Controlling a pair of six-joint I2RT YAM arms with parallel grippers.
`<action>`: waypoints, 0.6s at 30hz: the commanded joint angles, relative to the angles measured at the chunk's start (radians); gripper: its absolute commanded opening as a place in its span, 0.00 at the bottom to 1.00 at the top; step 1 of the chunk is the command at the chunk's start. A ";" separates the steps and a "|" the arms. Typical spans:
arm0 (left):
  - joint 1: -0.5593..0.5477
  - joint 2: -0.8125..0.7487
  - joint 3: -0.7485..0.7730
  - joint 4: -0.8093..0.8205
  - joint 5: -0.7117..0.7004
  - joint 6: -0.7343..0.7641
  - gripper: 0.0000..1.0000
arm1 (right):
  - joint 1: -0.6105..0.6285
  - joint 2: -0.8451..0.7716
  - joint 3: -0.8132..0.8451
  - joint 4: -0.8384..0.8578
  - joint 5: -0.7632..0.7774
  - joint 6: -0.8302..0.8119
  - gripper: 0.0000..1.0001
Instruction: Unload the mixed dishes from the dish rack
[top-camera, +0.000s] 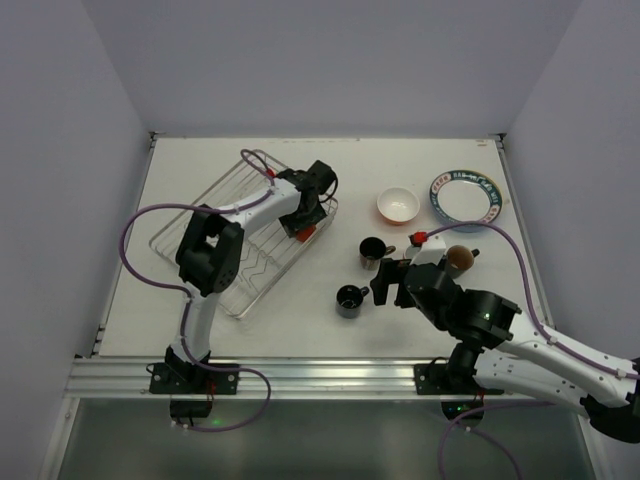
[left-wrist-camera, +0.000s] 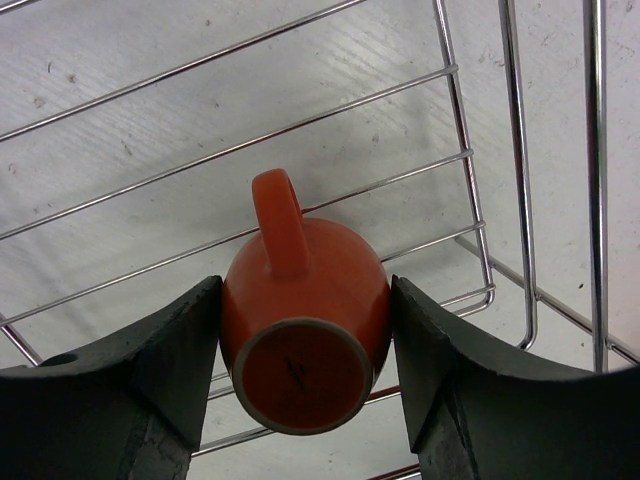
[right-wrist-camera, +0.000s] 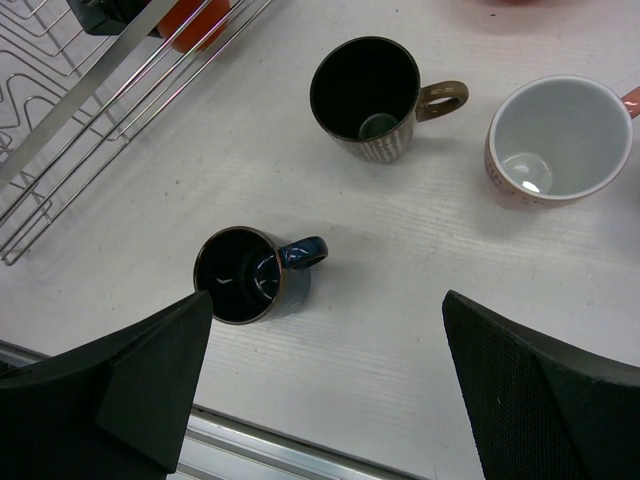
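The dish rack (top-camera: 215, 262), a silver wire basket, lies at the left of the table. Inside its right end my left gripper (top-camera: 303, 226) has a finger pressed to each side of an orange mug (left-wrist-camera: 305, 320). The mug lies on the rack wires (left-wrist-camera: 470, 150), base towards the camera and handle pointing away. My right gripper (right-wrist-camera: 325, 380) hangs wide open above the bare table. A black mug (right-wrist-camera: 243, 275) stands just beside its left finger, outside the jaws.
A brown mug (right-wrist-camera: 368, 95) and a pink, white-lined mug (right-wrist-camera: 555, 140) stand upright beyond the right gripper. An orange bowl (top-camera: 398, 205) and a pattern-rimmed plate (top-camera: 466, 196) rest at the back right. The rack's near corner (right-wrist-camera: 60, 100) is at the left.
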 joint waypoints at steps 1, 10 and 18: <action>-0.006 -0.031 -0.006 -0.031 -0.047 -0.077 0.38 | -0.002 -0.011 -0.003 0.035 0.022 0.005 0.99; -0.006 -0.131 -0.081 0.009 -0.069 -0.139 0.08 | -0.004 -0.050 -0.022 0.032 0.045 0.024 0.99; -0.006 -0.249 -0.132 0.041 -0.092 -0.151 0.00 | -0.030 -0.037 -0.031 0.033 0.005 0.054 0.99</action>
